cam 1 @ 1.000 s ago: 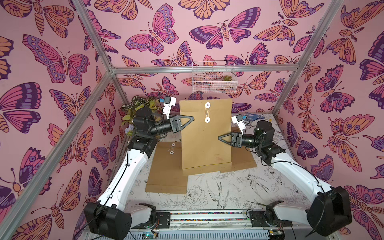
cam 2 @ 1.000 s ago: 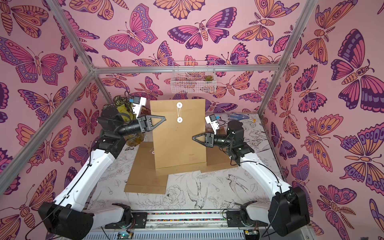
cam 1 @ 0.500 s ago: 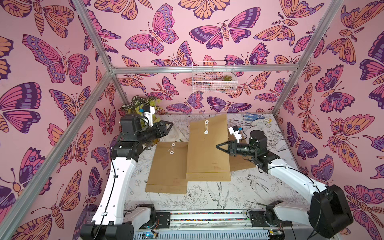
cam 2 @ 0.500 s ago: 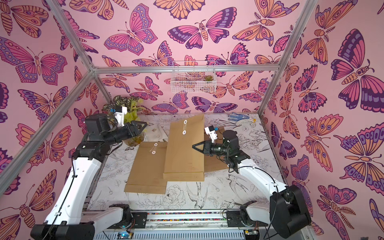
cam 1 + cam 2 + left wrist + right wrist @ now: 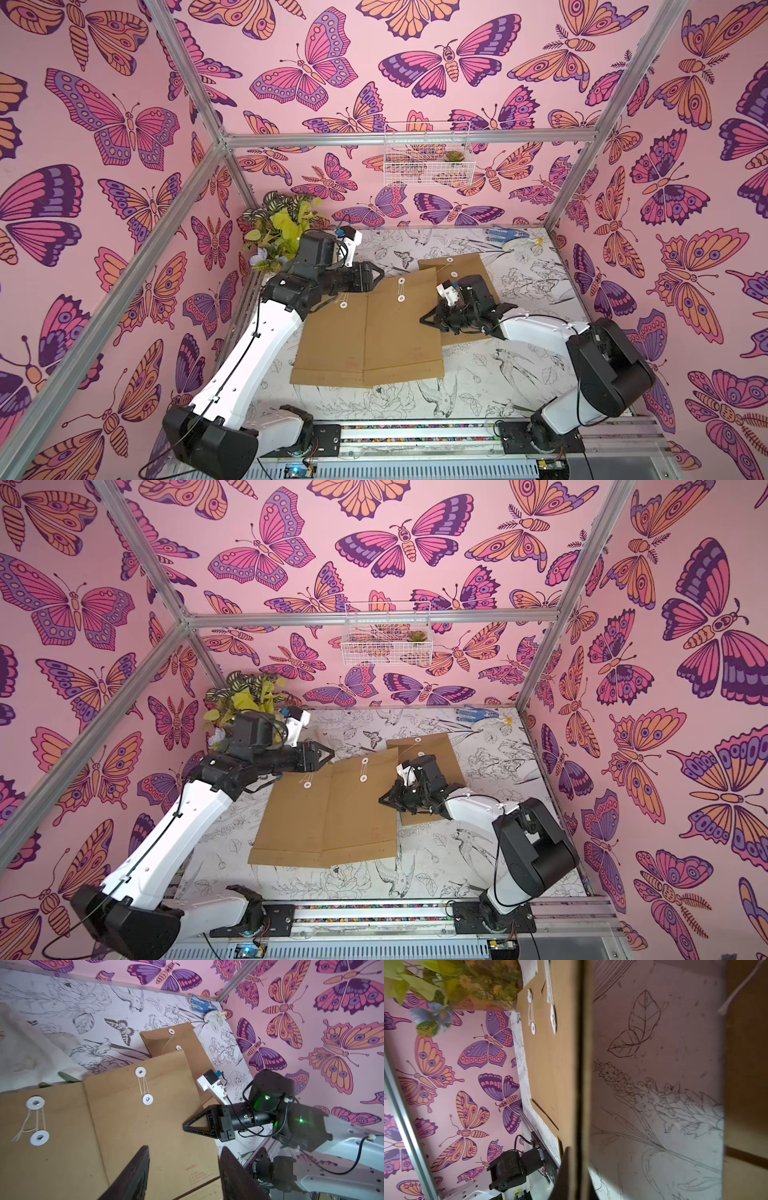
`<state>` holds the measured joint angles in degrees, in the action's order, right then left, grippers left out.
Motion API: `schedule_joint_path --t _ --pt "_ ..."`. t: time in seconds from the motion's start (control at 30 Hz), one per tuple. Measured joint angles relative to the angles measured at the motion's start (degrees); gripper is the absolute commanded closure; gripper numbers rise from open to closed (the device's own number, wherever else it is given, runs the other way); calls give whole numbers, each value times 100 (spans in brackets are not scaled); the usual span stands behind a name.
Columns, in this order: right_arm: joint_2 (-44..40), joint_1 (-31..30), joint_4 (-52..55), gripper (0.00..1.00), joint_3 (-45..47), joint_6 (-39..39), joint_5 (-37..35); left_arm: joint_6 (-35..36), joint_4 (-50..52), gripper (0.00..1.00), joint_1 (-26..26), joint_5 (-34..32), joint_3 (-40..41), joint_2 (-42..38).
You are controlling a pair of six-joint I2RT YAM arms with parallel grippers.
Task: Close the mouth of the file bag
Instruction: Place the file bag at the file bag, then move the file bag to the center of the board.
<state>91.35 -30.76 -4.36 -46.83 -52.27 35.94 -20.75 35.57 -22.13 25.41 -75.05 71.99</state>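
**Grip on the edge: flatten first, then check the tie**

My right gripper [image 5: 424,322] is pinched tight on the right-hand edge of the file bag [image 5: 399,332]. The bag lies at the centre of the frame in both top views. It overlaps a second bag [image 5: 328,345] to its lower left and a third bag [image 5: 471,266] to its upper right. In the right wrist view the brown edge runs straight down between my fingers. My left gripper [image 5: 376,277] hovers near the bag's upper-left corner, fingers [image 5: 133,1176] apart and holding nothing.

The string [image 5: 143,1086] runs between the upper disc [image 5: 140,1072] and the lower disc [image 5: 147,1099] near the top of the bag. I cannot tell how many turns it makes. I judge the closing nearly done, and the step in hand is to settle the bag on the table [image 5: 519,374] and let go cleanly.

To do it well, I would lower the pinched edge until it lies flat before parting the right fingers. Then I would draw back sideways along the table — a lift could drag the thin card up with me. The left fingers should come down only if the flap looks sprung. They should press beside the discs, not on the string, since a snag could unwind it. I expect the bags underneath slide easily, so no sideways shove.
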Motion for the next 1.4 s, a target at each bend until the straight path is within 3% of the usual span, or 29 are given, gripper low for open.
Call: schedule_joint_path --t 0.47,0.5,0.6,0.67,0.77,0.9,1.03,1.17,1.4 --pt "-103 -345 385 100 -579 31 -398 140 -256 45 -442 -149 -192 433" --pt "-39 -348 446 94 -632 68 -439 153 -282 45 -470 -153 -208 461" --pt "212 -341 772 56 -664 188 -476 186 -299 45 -533 -181 -216 533" --pt "328 -319 1176 38 -671 332 -498 190 -306 45 -570 -188 -234 608" --pt "240 -92 1910 27 -673 662 -498 190 -358 45 -645 -225 -297 796" --pt "-284 765 2983 25 -903 1281 -627 197 -417 45 -872 -365 -435 1128" --pt "-595 1552 3668 31 -1423 1864 -1558 229 -527 45 -1307 -522 -667 1639" --pt "-155 1620 3864 39 -1891 1993 -2280 229 -667 46 -1679 -573 -721 2205" --pt "1082 1534 3768 39 -1926 1596 -2824 201 -708 45 -1749 -632 -560 2452"
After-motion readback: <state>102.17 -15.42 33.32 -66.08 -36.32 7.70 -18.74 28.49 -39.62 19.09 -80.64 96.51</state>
